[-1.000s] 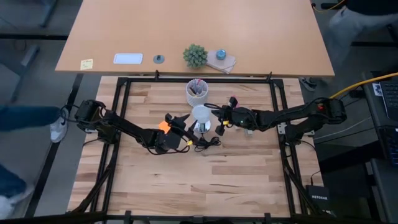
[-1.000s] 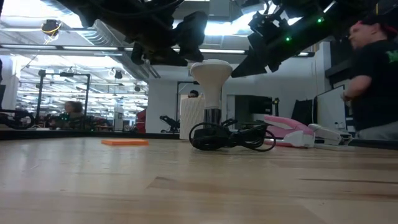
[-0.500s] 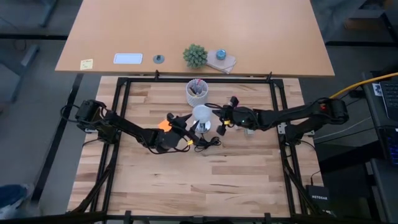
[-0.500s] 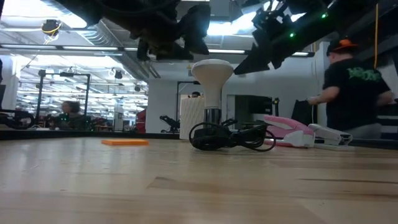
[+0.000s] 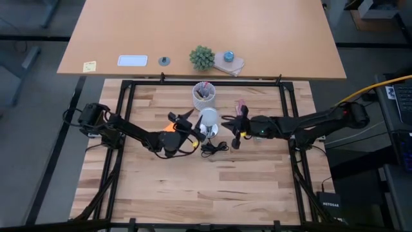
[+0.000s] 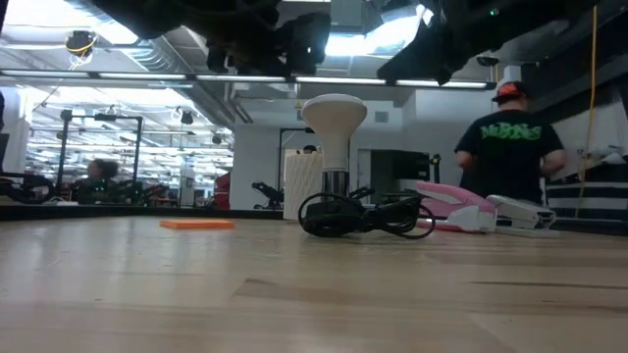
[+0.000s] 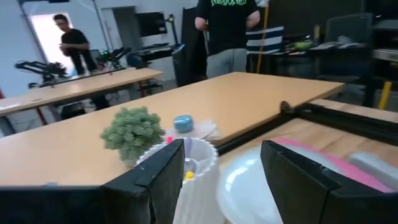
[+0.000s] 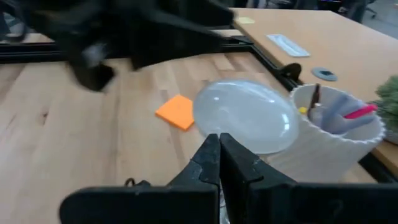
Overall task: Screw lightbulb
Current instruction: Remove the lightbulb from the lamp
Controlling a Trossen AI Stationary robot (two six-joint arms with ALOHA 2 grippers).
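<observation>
Lightbulb (image 5: 208,119) stands upright mid-counter; your open, empty left pincer (image 5: 187,122) sits nearest, right pincer (image 5: 226,122) shut, empty.

Lightbulb (image 8: 245,121) beyond pinched-together right end effector (image 8: 219,144)

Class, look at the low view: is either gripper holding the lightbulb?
No. The lightbulb stands upright alone in its fitting, with both arms above it and nothing touching it.

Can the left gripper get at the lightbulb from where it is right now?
Probably yes. The left gripper is open, right beside the lightbulb, which stands upright in its fitting. Nothing lies between them; the shut right gripper is on the bulb's other side.
</observation>
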